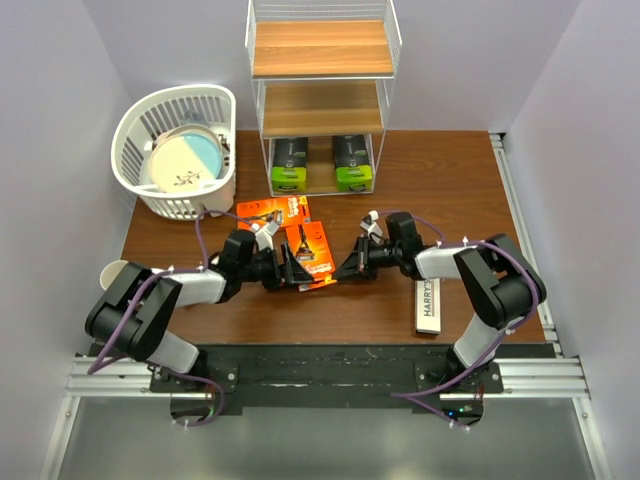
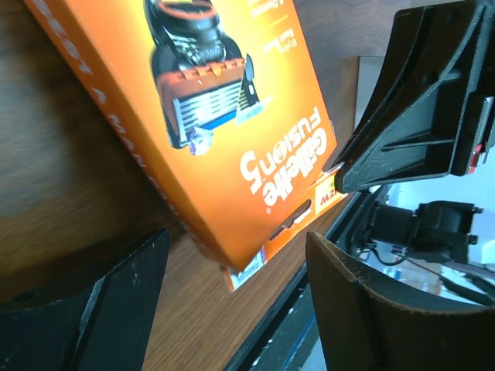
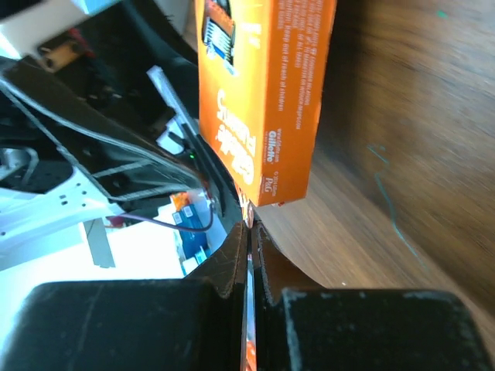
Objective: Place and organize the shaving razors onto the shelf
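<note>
Orange Gillette Fusion5 box (image 1: 318,250), long axis near-to-far, lies between the arms. Left gripper (image 1: 292,268) jaws gape empty around its near corner; right gripper (image 1: 345,268) jaws, shut, touch its right edge.

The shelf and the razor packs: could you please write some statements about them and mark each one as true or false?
1. Two black-and-green packs stand on the bottom board of the shelf. True.
2. The white box lies on the shelf's middle board. False: it lies on the table, at the right side.
3. Both orange boxes lie on the table. True.
4. The left gripper is shut. False: its jaws stand open, either side of one orange box's corner.
</note>
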You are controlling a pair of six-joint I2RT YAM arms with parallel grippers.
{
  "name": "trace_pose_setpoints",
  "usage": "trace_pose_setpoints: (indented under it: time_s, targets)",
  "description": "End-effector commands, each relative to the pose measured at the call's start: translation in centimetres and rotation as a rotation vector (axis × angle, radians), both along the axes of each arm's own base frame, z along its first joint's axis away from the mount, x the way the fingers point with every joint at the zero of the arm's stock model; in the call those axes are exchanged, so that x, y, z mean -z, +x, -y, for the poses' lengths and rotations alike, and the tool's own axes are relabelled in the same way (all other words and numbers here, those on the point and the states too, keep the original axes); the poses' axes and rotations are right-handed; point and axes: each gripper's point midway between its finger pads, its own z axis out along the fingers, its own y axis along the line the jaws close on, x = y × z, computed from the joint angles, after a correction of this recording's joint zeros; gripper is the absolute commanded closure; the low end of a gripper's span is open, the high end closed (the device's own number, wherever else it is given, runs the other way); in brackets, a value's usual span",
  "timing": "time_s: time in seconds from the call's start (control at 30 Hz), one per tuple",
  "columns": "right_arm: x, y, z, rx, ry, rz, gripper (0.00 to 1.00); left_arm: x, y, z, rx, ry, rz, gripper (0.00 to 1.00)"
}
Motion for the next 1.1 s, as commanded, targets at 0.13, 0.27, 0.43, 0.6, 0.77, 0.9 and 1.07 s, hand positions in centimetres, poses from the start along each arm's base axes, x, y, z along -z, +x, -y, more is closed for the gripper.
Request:
trace_pose_setpoints:
  time_s: [0.13,0.27,0.43,0.6,0.77,0.9,1.07]
  targets:
    - [-1.4,-0.8,-0.3,-0.061,0.023,0.060,1.00,-1.6,1.9,1.3,-0.055,-0.074,0.020,0.38]
    - [-0.6,-1.6,0.2,-0.087,-0.019,0.069,0.98,-1.9,2.4,1.1,-0.062,-0.080,0.036,0.58]
    - [-1.0,-1.1,0.5,-0.112,-0.068,0.126,0.76,-1.9,2.3,0.4,-0.066,-0.075,0.052,0.72]
    - [-2.5,-1.6,1.8,-0.222,-0.142,0.207,0.47,-3.0,1.9,0.3,-0.026,-0.074,0.116,0.99]
    - [-5.4,-0.8,4.9,-0.296,-0.249,0.353,0.41,-6.7,1.1,0.2,0.047,-0.119,0.257,1.00]
    - [-5.9,0.3,7.1,-0.252,-0.315,0.381,0.40,-11.4,0.9,0.1,0.143,-0.190,0.393,1.00]
    - [-5.8,1.5,8.6,-0.228,-0.369,0.422,0.40,-16.3,1.3,-0.5,0.207,-0.220,0.547,1.00]
